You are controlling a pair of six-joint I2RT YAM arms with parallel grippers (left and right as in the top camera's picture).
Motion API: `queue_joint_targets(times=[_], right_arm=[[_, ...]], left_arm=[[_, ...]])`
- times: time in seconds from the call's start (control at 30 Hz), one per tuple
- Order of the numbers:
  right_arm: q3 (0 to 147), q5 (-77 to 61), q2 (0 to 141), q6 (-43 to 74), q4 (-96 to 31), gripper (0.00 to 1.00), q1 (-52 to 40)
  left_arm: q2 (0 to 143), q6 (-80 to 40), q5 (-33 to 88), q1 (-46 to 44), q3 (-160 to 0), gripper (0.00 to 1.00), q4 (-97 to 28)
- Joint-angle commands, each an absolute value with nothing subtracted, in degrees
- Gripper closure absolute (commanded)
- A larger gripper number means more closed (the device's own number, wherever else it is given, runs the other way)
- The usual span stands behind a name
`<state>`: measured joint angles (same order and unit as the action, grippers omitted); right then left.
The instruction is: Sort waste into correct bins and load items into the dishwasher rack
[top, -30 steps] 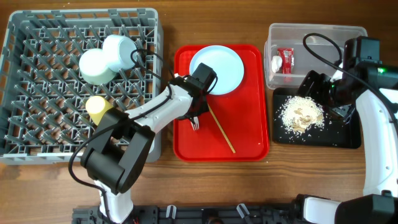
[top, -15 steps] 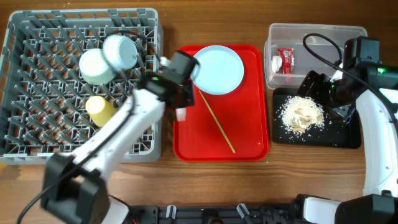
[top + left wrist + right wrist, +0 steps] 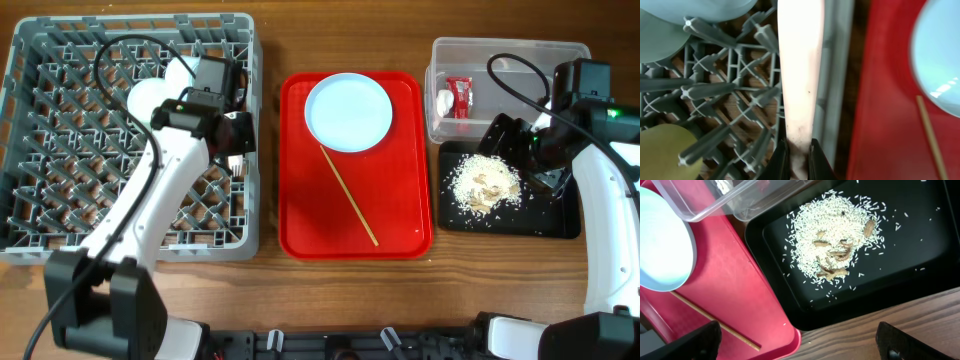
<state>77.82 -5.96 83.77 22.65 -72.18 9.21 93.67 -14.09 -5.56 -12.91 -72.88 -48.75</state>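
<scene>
My left gripper (image 3: 797, 162) is shut on the handle of the white fork (image 3: 800, 75) and holds it over the right side of the grey dishwasher rack (image 3: 30, 250), just inside its wall. In the rack lie a pale green bowl (image 3: 660, 40), a light blue bowl (image 3: 705, 7) and the yellow cup (image 3: 660, 150). The pale blue plate (image 3: 348, 110) and a wooden chopstick (image 3: 348, 195) rest on the red tray (image 3: 400, 230). The clear tub (image 3: 500, 55) holds the red wrapper (image 3: 459, 95) and white scrap (image 3: 444, 100). Food scraps (image 3: 483, 183) lie on the black tray (image 3: 545, 225). My right gripper (image 3: 800, 350) is open and empty beside that tray.
The left arm (image 3: 150, 200) stretches across the rack and hides part of it in the overhead view. The right arm (image 3: 600, 200) stands along the black tray's right side. Bare wooden table (image 3: 270, 50) separates rack, red tray and bins.
My left gripper has carried the fork left, off the red tray and over the rack's right edge. The right arm has stayed still.
</scene>
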Motion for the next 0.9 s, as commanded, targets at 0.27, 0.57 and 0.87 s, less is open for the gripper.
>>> queue_joint_targets(times=[0.27, 0.57, 0.87], right_arm=[[78.32, -6.48, 82.5, 21.82, -72.25, 0.0, 9.34], [78.32, -6.5, 82.5, 21.89, -71.9, 0.0, 9.34], [78.32, -6.48, 82.5, 21.8, -72.12, 0.0, 9.34]], left_arm=[[91.7, -13.15, -3.03, -12.27, -73.65, 0.54, -47.16], [91.44, -33.43, 5.13, -21.74, -73.47, 0.47, -47.18], [101.23, -51.57, 5.08, -34.48, -73.45, 0.46, -43.4]])
